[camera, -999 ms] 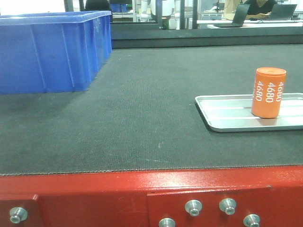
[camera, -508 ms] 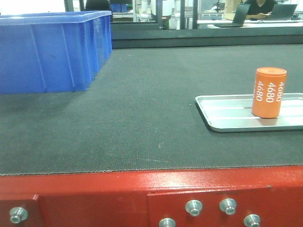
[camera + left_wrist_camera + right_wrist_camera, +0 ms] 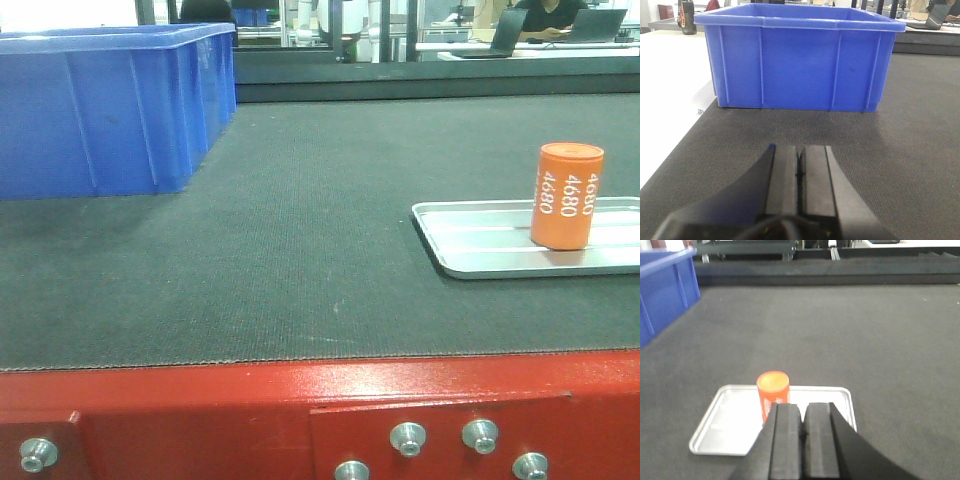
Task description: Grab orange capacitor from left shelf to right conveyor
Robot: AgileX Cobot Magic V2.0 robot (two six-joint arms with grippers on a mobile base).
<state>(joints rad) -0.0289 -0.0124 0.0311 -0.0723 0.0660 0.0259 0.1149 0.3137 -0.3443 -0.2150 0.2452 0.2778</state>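
The orange capacitor (image 3: pixel 568 195) stood upright in a silver tray (image 3: pixel 470 255) on the right conveyor (image 3: pixel 300 250). The right gripper (image 3: pixel 802 437) hung just in front of it, clenched and empty, as was the left gripper (image 3: pixel 800 175). Withdrawing straight back would likely avoid toppling it.

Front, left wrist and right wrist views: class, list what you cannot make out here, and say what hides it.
- Tray: right end cut off by the front view's edge.
- Capacitor: lower part hidden behind the right gripper in the right wrist view.
- Blue bin: its inside is hidden by its own walls in the left wrist view.
- Left gripper: absent from the front view.
- Shelf: in no view.
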